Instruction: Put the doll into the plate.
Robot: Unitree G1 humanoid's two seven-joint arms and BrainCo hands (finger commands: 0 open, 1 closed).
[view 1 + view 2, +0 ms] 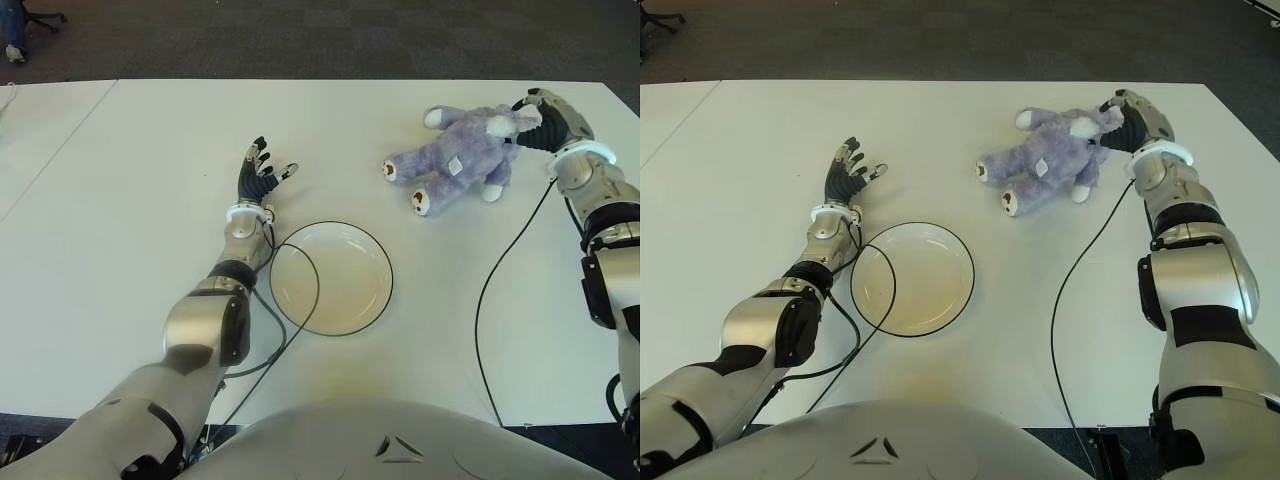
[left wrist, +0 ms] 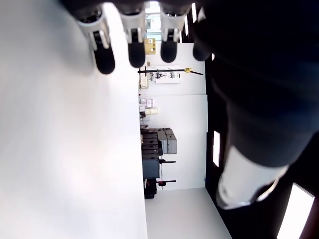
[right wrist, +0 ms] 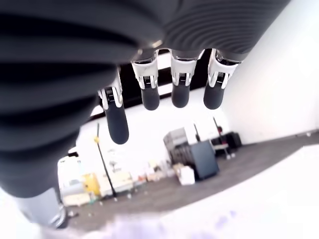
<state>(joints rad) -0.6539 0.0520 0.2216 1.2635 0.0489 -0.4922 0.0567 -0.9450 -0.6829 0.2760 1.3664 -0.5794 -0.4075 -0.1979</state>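
A purple plush doll [image 1: 460,157] lies on the white table [image 1: 120,250] at the back right, legs toward the plate. The white plate [image 1: 345,295] with a dark rim sits near the middle, holding nothing. My right hand [image 1: 530,115] is at the doll's head, on its right side, fingers [image 3: 172,92] straight and closed on nothing. A purple blur of the doll [image 3: 164,224] shows below them in the right wrist view. My left hand [image 1: 265,168] shows left of the plate and a little behind it, fingers [image 2: 134,50] spread.
A black cable [image 1: 305,265] from my left arm crosses the plate's left part. Another black cable [image 1: 495,270] runs from my right wrist toward the table's front edge. A seam [image 1: 60,150] divides the table at the far left.
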